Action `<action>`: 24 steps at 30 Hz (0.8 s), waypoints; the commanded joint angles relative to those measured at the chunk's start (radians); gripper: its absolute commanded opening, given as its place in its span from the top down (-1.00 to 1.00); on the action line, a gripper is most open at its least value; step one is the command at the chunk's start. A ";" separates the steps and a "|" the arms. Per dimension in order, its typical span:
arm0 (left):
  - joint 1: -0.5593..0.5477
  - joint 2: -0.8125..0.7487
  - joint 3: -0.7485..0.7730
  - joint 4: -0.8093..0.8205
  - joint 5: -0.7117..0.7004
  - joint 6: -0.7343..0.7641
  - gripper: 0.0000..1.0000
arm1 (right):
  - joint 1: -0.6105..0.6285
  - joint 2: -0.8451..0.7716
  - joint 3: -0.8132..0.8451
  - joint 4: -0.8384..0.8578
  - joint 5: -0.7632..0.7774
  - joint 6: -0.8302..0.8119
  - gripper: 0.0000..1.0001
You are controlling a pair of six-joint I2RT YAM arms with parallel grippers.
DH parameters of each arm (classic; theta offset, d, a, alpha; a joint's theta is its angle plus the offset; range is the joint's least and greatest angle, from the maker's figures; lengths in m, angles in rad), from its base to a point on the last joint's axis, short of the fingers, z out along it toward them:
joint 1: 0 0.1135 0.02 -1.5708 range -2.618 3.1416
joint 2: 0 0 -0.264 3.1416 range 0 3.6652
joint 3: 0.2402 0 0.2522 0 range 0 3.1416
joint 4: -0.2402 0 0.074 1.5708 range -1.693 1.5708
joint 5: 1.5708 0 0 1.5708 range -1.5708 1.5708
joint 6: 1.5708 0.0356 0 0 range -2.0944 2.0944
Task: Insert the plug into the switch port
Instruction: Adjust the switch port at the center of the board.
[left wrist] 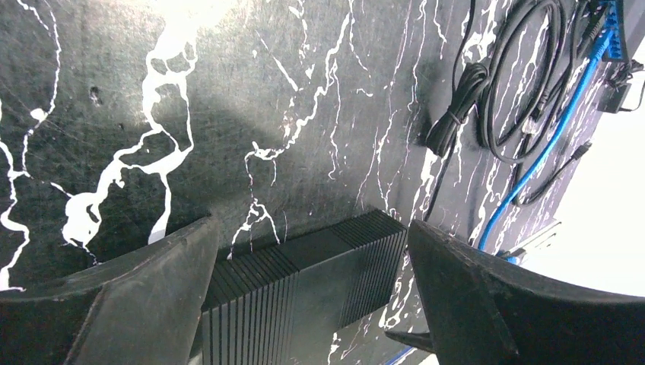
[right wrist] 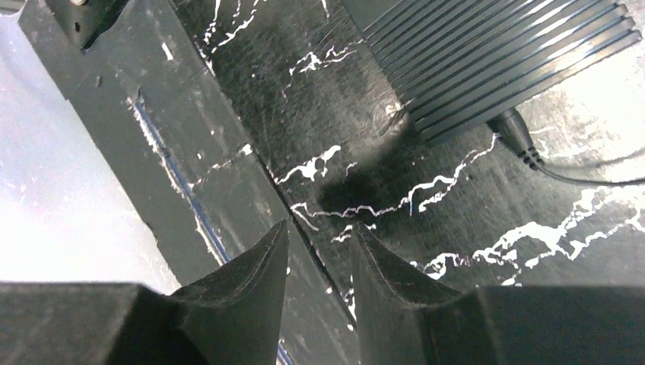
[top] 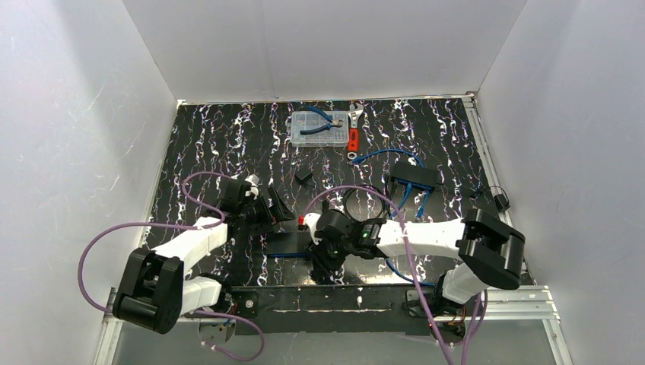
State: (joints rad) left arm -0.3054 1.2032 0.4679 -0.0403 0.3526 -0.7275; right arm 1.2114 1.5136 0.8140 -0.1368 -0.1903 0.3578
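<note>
The black marbled table (top: 213, 144) is carrying both arms near its front edge. The left gripper (left wrist: 312, 225) is hovering with its fingers spread wide. The ribbed matte-black switch box (left wrist: 304, 281) is lying flat between them, low in the left wrist view. The right gripper (right wrist: 319, 232) is hanging over bare table with its fingers only narrowly parted, pinching nothing. The box is lying ahead of it and to the right, apart from the tips. A black plug (right wrist: 516, 131) on a thin cable is meeting the box's edge at the switch port (right wrist: 497, 116); how deep it is sitting cannot be told.
</note>
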 commanded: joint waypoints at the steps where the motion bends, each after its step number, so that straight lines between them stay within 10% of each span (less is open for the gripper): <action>1: 0.002 -0.041 -0.070 -0.032 0.041 -0.010 -0.86 | 0.004 0.052 0.043 0.109 -0.010 0.055 0.18; 24: 0.000 -0.341 -0.270 -0.076 0.120 -0.119 -0.73 | -0.103 0.220 0.168 0.075 0.293 0.080 0.18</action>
State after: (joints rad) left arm -0.3031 0.8894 0.2335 -0.0233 0.4873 -0.8428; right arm 1.1488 1.6939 0.9182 -0.0508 0.0494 0.4706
